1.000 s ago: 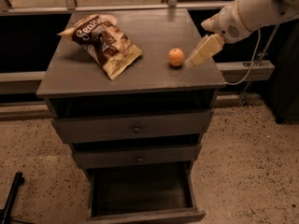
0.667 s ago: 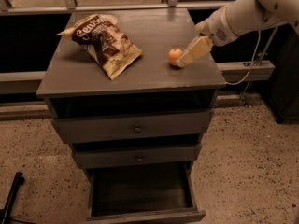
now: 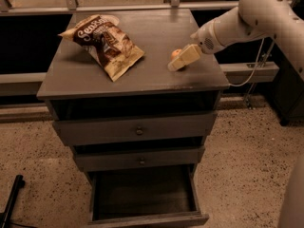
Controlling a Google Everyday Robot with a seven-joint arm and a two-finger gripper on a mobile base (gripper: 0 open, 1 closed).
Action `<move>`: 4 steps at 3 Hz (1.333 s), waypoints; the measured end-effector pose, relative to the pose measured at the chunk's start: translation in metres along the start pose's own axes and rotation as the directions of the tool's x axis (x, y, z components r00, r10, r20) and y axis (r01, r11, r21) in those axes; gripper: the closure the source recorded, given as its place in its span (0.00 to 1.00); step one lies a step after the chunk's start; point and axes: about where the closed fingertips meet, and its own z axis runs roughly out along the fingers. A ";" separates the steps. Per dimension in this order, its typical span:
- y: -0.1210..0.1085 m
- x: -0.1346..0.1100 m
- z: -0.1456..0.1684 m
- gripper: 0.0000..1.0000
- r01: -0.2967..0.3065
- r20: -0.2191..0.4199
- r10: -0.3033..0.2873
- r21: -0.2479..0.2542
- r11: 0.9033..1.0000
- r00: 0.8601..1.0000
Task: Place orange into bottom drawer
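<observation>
Camera view gives you the orange (image 3: pixel 176 52) on the right part of the grey tabletop (image 3: pixel 156 30), mostly hidden behind the cream tool (image 3: pixel 182 60), which lies across its front and right side. Only the fruit's upper left edge peeks out. You cannot tell whether the tool is open or closed, or whether it grips the fruit. The white arm (image 3: pixel 237 23) reaches in from the upper right. A second ago the tool sat just right of the orange with the whole fruit showing; it has since slid left over it, while the orange keeps its spot. The chip bag (image 3: pixel 107 44) lies well to the left, and the bottom drawer (image 3: pixel 142 191) stands pulled out below.
</observation>
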 end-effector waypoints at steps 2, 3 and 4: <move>0.006 0.011 0.039 0.35 -0.087 -0.020 0.086 -0.046 0.995 0.996; 0.011 0.018 0.042 0.59 -0.107 -0.010 0.107 -0.068 0.992 0.994; 0.019 0.021 0.027 0.82 -0.105 0.117 0.121 -0.136 0.985 0.986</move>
